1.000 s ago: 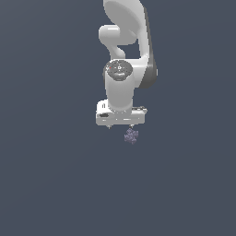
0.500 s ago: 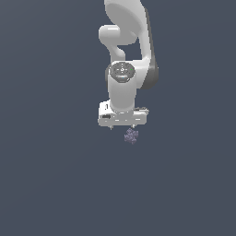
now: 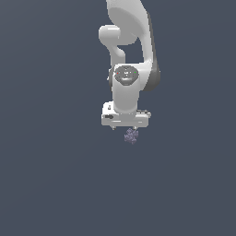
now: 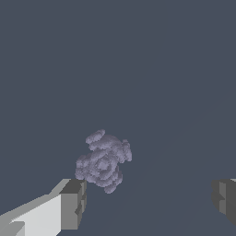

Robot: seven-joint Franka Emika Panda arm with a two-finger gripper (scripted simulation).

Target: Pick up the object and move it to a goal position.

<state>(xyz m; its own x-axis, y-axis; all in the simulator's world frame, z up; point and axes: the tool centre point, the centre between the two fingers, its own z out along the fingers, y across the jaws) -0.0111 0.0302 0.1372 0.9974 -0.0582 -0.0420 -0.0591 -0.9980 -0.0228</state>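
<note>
The object (image 3: 131, 136) is a small bumpy purple-grey cluster lying on the dark grey surface. In the exterior view it shows just below the white hand, slightly toward that view's right. My gripper (image 3: 124, 128) hangs over it, pointing down, fingers spread wide. In the wrist view the object (image 4: 103, 159) lies close to one grey fingertip (image 4: 73, 203) and far from the other fingertip (image 4: 226, 198). The gripper (image 4: 150, 200) is open, with nothing between its fingers. I see no contact with the object.
The white arm (image 3: 129, 41) rises behind the hand toward the top of the exterior view. All around is a plain dark grey surface (image 3: 55, 175) with no other objects, edges or goal marker showing.
The hand has sunk slightly lower and drifted a little toward the exterior view's right, closer over the object. The object has not moved.
</note>
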